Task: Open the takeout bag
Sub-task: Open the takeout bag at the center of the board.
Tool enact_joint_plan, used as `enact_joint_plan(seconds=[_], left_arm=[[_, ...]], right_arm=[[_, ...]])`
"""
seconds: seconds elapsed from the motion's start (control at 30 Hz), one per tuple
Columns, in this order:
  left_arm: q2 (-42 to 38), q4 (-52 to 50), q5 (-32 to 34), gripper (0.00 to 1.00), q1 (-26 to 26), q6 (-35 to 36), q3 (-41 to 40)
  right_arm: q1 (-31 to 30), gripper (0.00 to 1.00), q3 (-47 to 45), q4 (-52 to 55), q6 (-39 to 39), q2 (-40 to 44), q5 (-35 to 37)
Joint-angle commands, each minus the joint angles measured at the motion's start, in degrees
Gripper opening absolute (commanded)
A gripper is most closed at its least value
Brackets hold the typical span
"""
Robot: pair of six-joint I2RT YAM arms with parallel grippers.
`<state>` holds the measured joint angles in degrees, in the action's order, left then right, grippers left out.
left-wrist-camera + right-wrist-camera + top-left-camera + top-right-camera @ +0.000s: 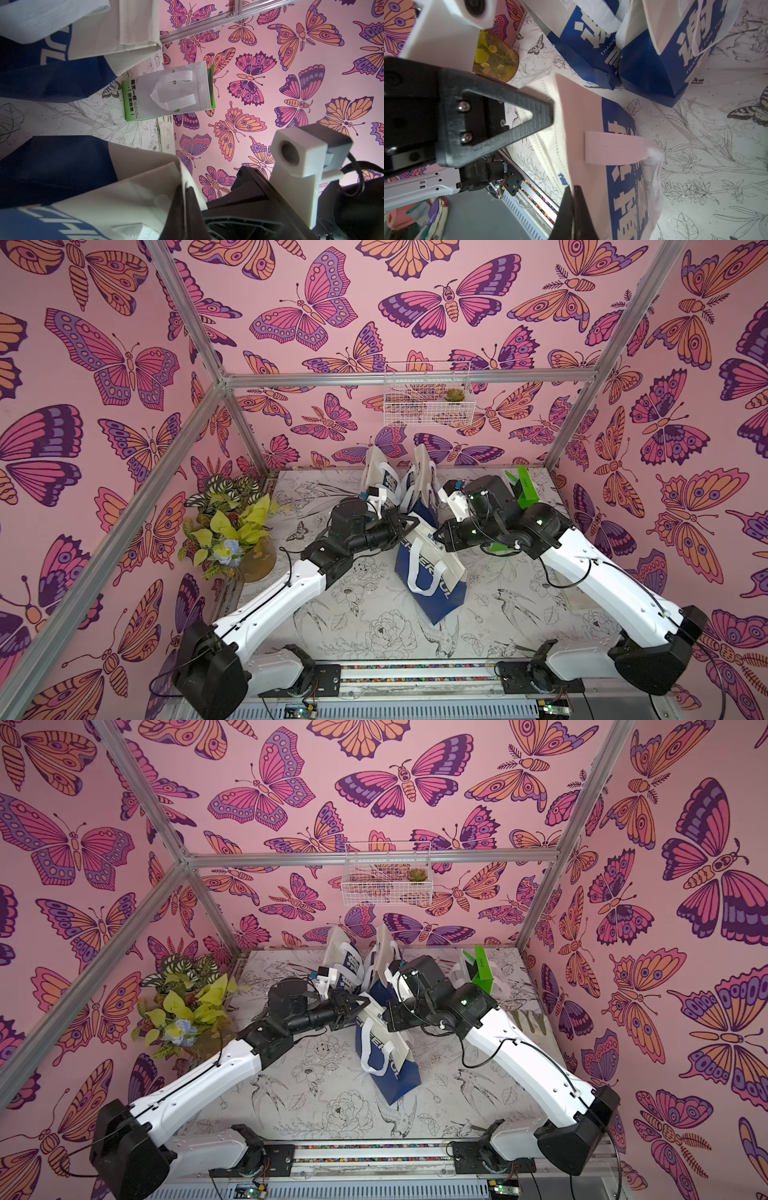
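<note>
On my worktop [374, 626] I see the takeout bag [432, 572] centrally, two blue bags [399, 485] at the far edge, a green bag [525, 489] far-right, and a plant [228, 526] at the left edge.

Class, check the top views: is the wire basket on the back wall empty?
No, a small succulent sits inside the wire basket, near one end.

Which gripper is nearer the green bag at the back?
Right. The right gripper pinches the blue bag's rim on the side facing the green bag; the left gripper pinches the opposite rim, farther from it.
</note>
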<state>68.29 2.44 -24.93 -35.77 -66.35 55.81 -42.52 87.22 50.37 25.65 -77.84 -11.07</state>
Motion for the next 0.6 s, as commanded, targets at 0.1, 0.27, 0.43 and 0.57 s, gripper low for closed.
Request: enact_joint_plan(seconds=[0.1,0.27,0.43,0.57], left_arm=[[-6.93,-14.74,10.21,0.0,-3.97,0.58,-0.87],[-9.03,-14.89,14.37,0.0,-6.66,-3.35,-2.12],[-7.78,-14.99,14.8,0.0,-6.77,-3.67,-1.24],[-7.21,-15.9,15.34,0.0,-6.78,-4.54,-0.97]], right_arm=[[-6.79,0.02,-0.22,0.61,-2.31,0.95,17.94],[-18.05,0.42,-1.93,1.2,-1.42,4.69,40.58],[-27.55,0.57,-6.84,-1.33,-0.09,8.46,54.21],[-30.74,0.67,-8.11,-0.72,1.6,9.4,58.77]])
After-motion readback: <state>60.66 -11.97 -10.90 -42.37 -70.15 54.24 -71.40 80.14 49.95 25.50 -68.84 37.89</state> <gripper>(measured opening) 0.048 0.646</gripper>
